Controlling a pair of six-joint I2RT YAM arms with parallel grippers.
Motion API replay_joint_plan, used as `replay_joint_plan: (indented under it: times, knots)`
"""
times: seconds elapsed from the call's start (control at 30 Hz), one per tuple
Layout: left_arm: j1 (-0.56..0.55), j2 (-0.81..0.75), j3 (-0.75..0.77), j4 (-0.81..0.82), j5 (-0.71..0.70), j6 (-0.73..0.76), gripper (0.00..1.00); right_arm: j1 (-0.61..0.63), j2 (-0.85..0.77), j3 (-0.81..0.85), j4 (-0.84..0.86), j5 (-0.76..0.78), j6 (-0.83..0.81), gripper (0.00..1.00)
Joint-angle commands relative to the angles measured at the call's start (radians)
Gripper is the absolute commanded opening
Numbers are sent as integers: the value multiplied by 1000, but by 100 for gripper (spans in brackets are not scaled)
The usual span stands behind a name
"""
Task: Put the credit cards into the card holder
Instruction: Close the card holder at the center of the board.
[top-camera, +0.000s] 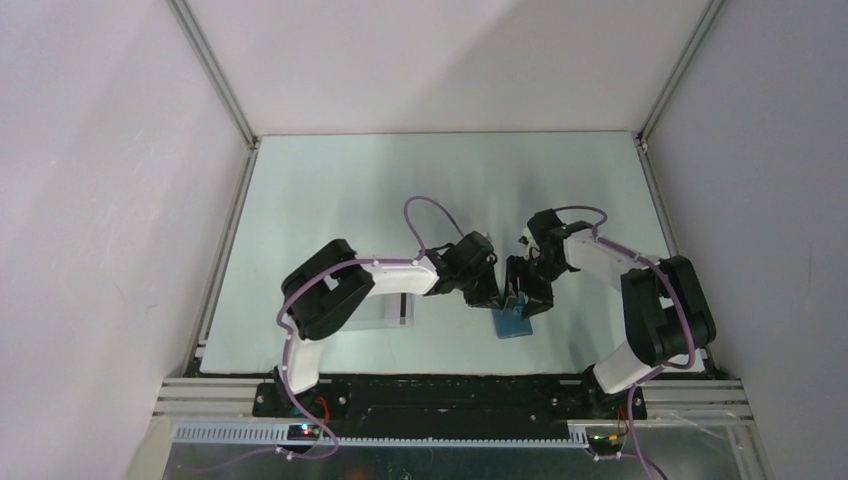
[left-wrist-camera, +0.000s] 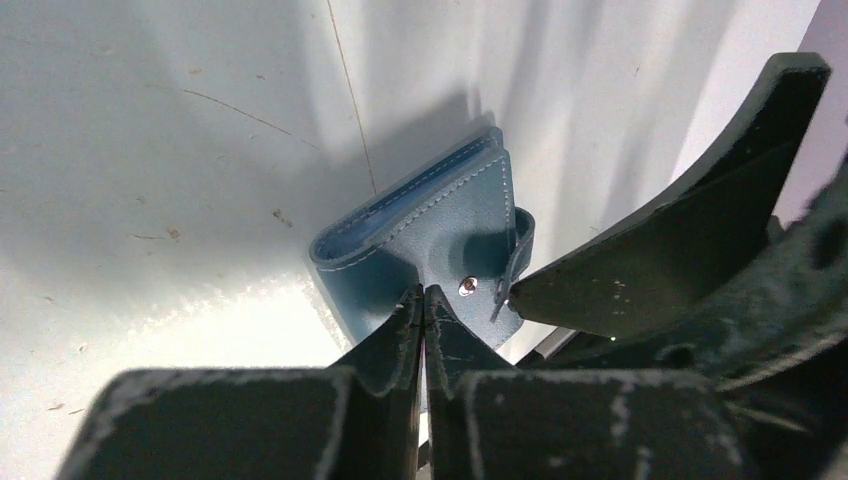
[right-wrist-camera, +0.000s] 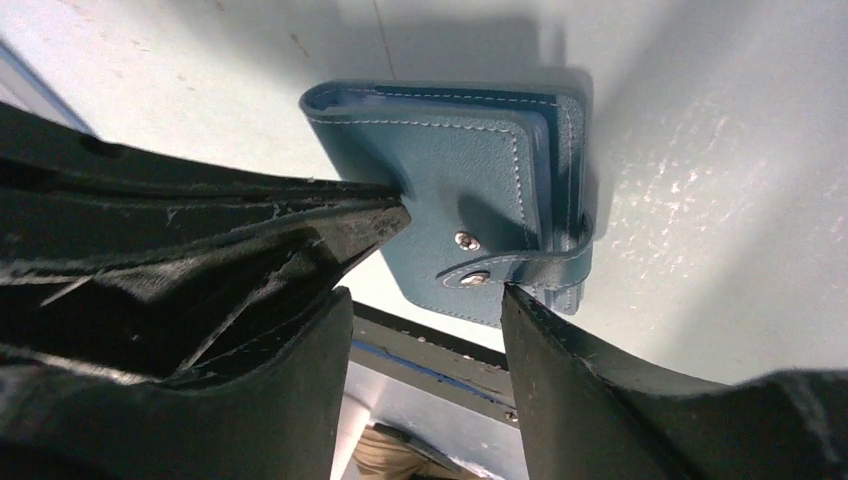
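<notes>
The card holder is a teal-blue folded wallet lying on the table near the front edge, between both grippers. In the left wrist view my left gripper is shut, and its joined tips rest on the card holder's cover beside a metal snap. My right gripper is open just over the far end of the card holder. One of its fingertips sits at the clasp tab, which lies next to the snap stud. A pale card with a black stripe is in view in the clear box.
A clear plastic box lies partly under the left forearm. The table's dark front rail runs just below the card holder. White walls enclose the table on three sides.
</notes>
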Motion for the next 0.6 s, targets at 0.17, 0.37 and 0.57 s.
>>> replay_joint_plan:
  times: [0.17,0.37,0.57]
  knots:
    - [-2,-110,35,-32,29,60,16,-107,-154,27,93,-202,0,68]
    - [-2,-147,-7,41,100,17,26,-195,-206,28,68,-253,-29,67]
    - [-10,-143,-65,69,88,-45,23,-238,-195,28,37,-169,-39,57]
